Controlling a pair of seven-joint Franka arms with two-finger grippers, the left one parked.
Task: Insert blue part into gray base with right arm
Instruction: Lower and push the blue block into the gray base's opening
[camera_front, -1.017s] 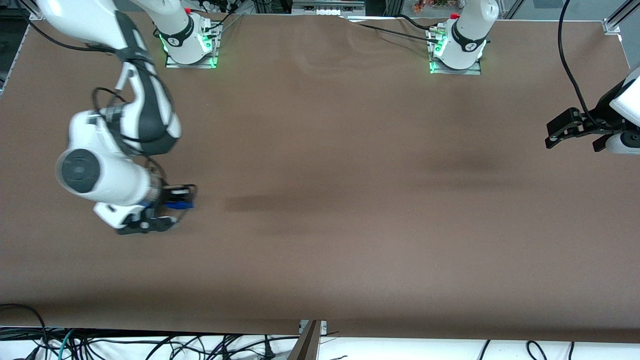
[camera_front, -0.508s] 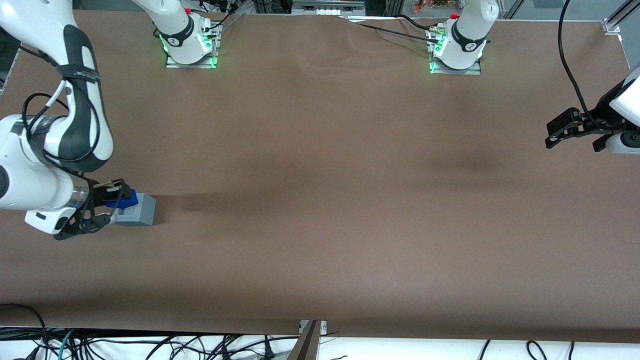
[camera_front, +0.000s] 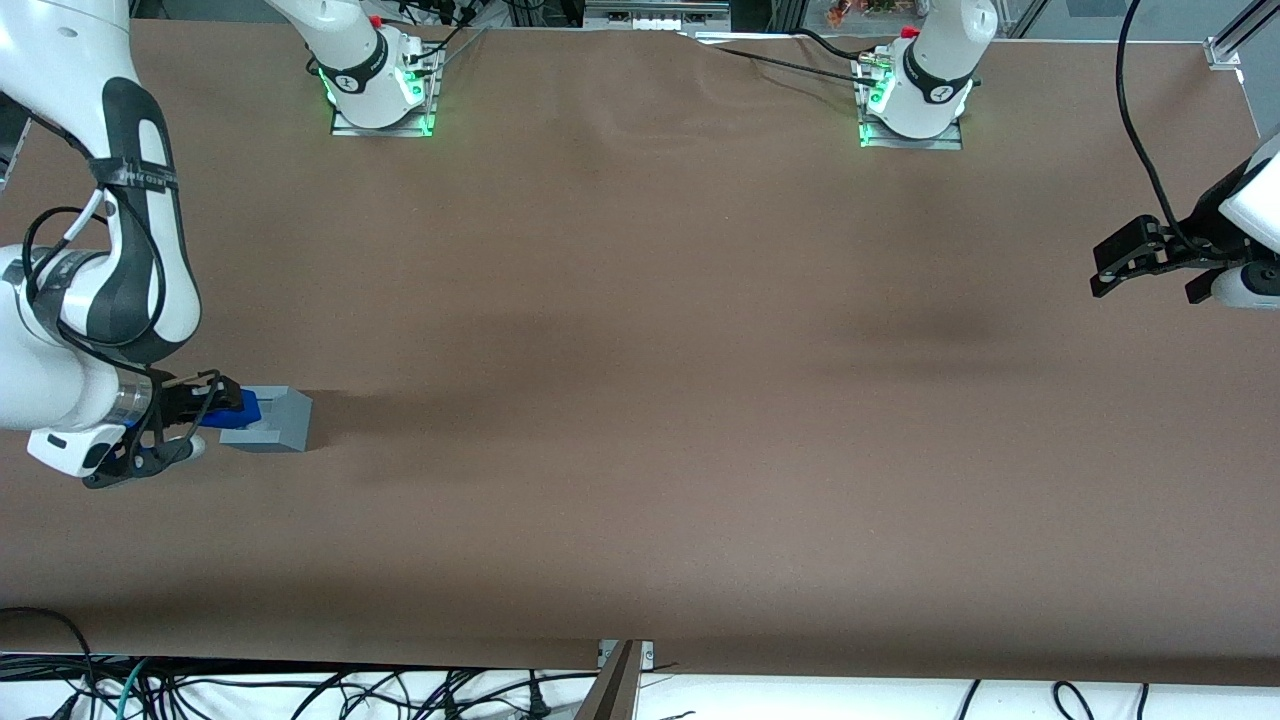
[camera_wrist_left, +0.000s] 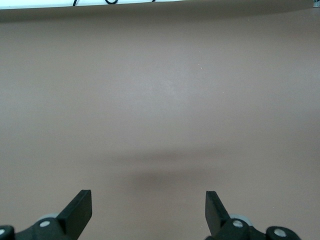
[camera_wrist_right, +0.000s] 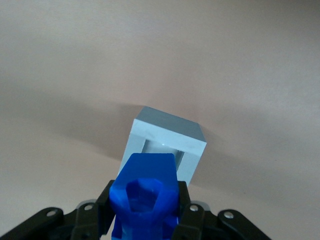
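Observation:
The right arm (camera_front: 95, 250) reaches down at the working arm's end of the table. Its gripper (camera_front: 205, 410) is shut on the blue part (camera_front: 238, 408), a bright-blue faceted piece. In the right wrist view the gripper (camera_wrist_right: 145, 207) clamps the blue part (camera_wrist_right: 146, 195) between its black fingers (camera_wrist_right: 104, 206), with a hollow showing in the part's end. The gray base (camera_front: 270, 418) stands on the brown table beside the held part, toward the parked arm. The gray base (camera_wrist_right: 167, 145) shows its square recess, partly covered by the blue part hovering over one edge.
Brown table cover (camera_front: 640, 400) spreads wide toward the parked arm. Two arm mounts with green lights (camera_front: 380, 95) (camera_front: 910, 105) sit at the table edge farthest from the front camera. The parked gripper (camera_front: 1150, 255) hangs at the parked arm's end. Cables lie along the near edge (camera_front: 300, 690).
The right arm has swung sideways away from the parked arm, carrying the blue part over one edge of the gray base, which is now partly covered. The last half second moved it only slightly.

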